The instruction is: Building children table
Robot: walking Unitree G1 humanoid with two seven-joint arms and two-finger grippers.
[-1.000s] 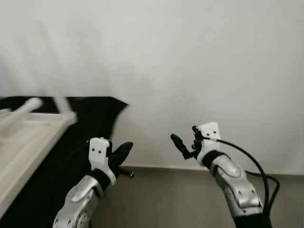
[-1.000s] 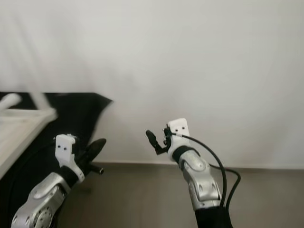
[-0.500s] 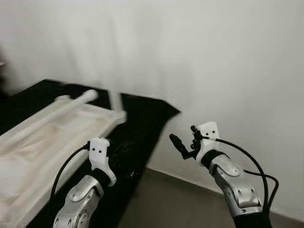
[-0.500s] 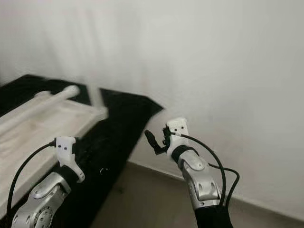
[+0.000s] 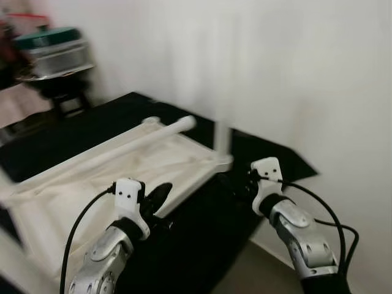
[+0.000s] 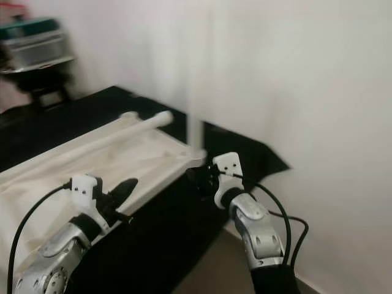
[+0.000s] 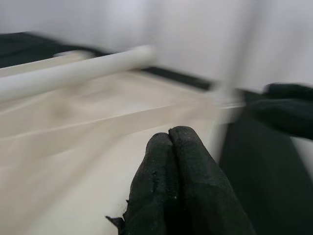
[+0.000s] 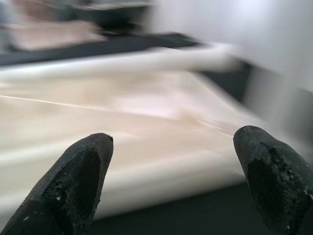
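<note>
Pale wooden table top (image 5: 92,184), upside down on black cloth (image 5: 202,245), fills left and centre of frame; one white round leg (image 5: 222,139) upright at its right corner. Left gripper (image 5: 158,195) lower centre-left, fingers pressed together. Right gripper (image 8: 171,171) lower centre-right, fingers spread wide, holding nothing.
</note>
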